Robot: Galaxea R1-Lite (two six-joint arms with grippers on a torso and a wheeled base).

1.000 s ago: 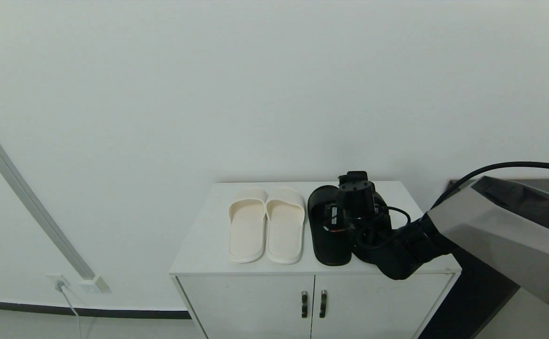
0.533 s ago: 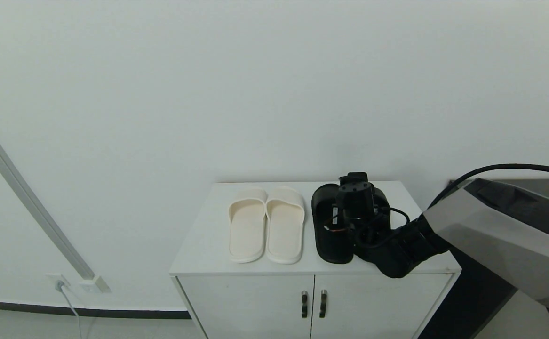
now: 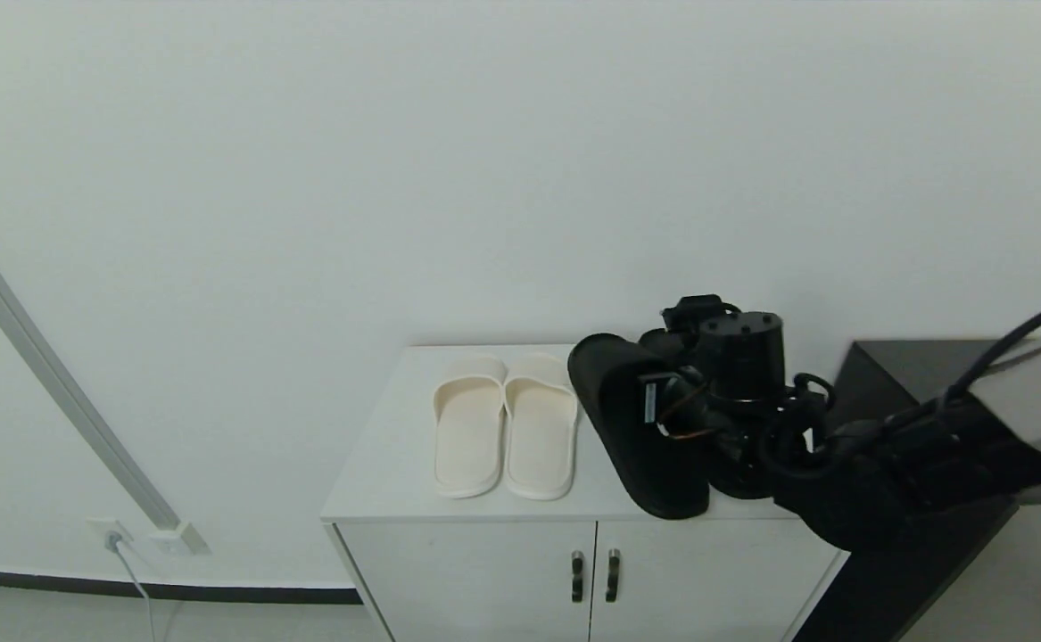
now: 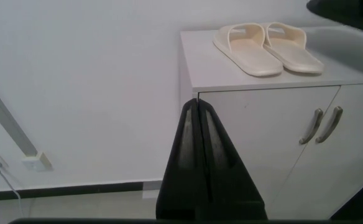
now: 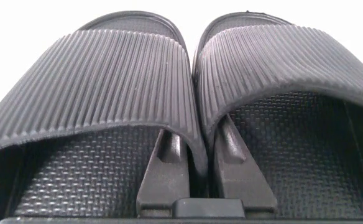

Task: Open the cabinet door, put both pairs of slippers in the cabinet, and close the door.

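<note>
The right gripper [image 5: 197,146] is clamped on the black slippers [image 3: 636,428], one finger inside each, pinching their inner strap edges together. The pair sits tilted at centre right of the head view, above the right side of the white cabinet [image 3: 377,481] top. The cream slippers [image 3: 502,428] lie flat to their left. Both doors [image 3: 484,580] are closed. The left gripper [image 4: 197,109], fingers pressed together and empty, hangs near the cabinet's front corner.

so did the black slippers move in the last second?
Yes. The black slippers have lifted off the cabinet top and tilted, near end now at its front edge; the white slippers stayed put.
</note>
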